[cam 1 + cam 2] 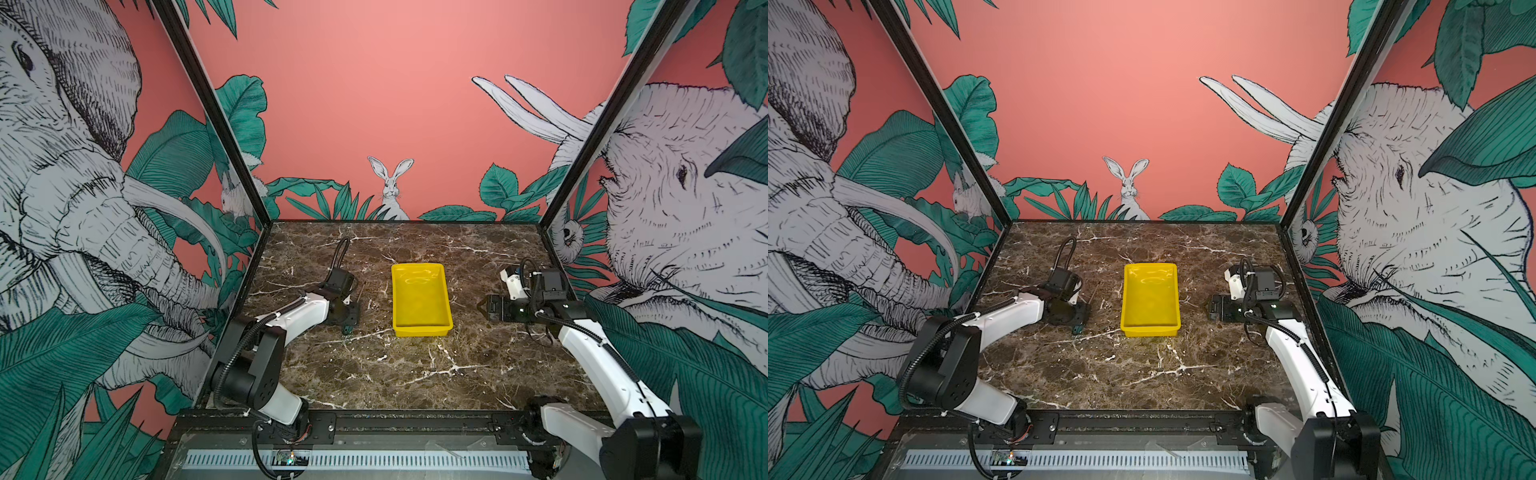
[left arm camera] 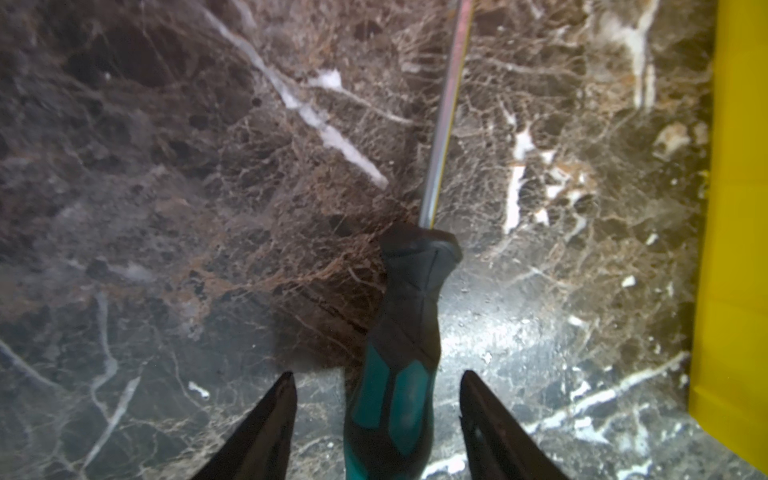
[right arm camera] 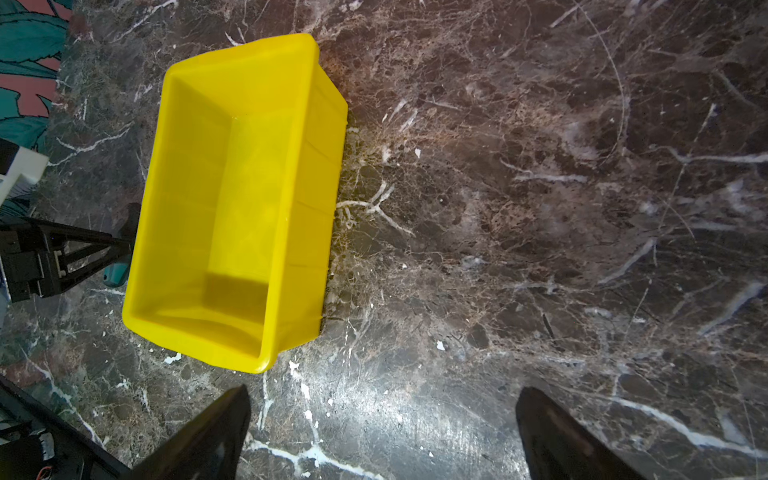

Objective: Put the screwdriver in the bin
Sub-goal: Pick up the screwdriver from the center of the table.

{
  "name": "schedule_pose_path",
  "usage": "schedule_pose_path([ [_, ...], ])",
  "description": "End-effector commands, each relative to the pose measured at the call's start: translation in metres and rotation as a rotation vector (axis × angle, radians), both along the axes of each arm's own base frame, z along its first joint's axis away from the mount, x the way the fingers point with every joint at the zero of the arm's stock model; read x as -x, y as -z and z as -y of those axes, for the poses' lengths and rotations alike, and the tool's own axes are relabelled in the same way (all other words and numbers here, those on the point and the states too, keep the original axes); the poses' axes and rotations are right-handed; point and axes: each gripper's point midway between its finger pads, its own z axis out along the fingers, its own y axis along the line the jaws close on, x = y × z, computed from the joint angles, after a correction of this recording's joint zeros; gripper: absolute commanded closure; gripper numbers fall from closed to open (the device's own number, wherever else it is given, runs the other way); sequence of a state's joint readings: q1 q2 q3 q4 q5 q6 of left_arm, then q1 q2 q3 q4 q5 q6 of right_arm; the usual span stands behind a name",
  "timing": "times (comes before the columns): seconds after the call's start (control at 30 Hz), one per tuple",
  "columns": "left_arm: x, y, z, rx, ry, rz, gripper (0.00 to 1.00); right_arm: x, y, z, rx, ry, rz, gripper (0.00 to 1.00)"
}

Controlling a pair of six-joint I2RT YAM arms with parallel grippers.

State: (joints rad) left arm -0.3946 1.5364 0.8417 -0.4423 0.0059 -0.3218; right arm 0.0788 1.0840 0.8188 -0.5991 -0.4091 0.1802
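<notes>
The screwdriver [image 2: 399,332] lies flat on the marble, left of the bin, with its thin shaft [image 2: 444,112] pointing toward the back wall. My left gripper [image 2: 378,374] is down over the green and black handle. Its jaws stand either side of the handle, open, with a gap on each side. In both top views the handle's end [image 1: 347,330] [image 1: 1076,330] sticks out below the left gripper [image 1: 349,316]. The yellow bin [image 1: 422,332] [image 1: 1150,331] sits mid-table and holds nothing. My right gripper [image 3: 384,390] [image 1: 482,309] hovers right of the bin [image 3: 320,166], open, nothing between its fingers.
The dark marble tabletop [image 1: 395,374] is enclosed by printed walls on the left, right and back. The bin's side wall [image 2: 739,249] stands close to the screwdriver, on the side toward the table's middle. A black rail [image 1: 415,419] runs along the front edge.
</notes>
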Motion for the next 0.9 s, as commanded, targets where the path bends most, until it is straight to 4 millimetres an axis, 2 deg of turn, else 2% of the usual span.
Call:
schedule_pose_path([
  [0.0,0.0,0.002,0.002,-0.002,-0.011,-0.002,0.38,-0.001,-0.002,-0.004,-0.018,-0.006,0.013,0.01],
  [0.23,-0.003,0.008,0.003,-0.002,-0.019,-0.002,0.41,-0.004,0.005,-0.005,-0.02,-0.01,-0.003,0.01],
  [0.37,-0.008,0.008,0.004,-0.003,-0.02,0.008,0.52,-0.008,0.006,-0.006,-0.027,-0.007,-0.001,0.01],
  [0.7,-0.013,0.015,0.009,-0.021,0.023,-0.013,0.5,-0.008,0.006,-0.004,-0.016,0.0,-0.007,0.01],
  [0.73,-0.014,0.015,0.009,-0.025,0.023,-0.012,0.52,-0.007,0.006,-0.003,-0.015,0.001,-0.008,0.01],
  [0.77,-0.013,0.017,0.008,-0.027,0.025,-0.017,0.63,-0.007,0.007,-0.003,-0.014,0.002,-0.009,0.01],
  [0.83,-0.014,0.018,0.01,-0.023,0.034,-0.019,0.79,-0.006,0.007,-0.003,-0.015,0.003,-0.013,0.01],
  [0.87,-0.015,0.018,0.012,-0.021,0.045,-0.019,0.81,-0.006,0.007,-0.004,-0.015,0.001,-0.014,0.01],
])
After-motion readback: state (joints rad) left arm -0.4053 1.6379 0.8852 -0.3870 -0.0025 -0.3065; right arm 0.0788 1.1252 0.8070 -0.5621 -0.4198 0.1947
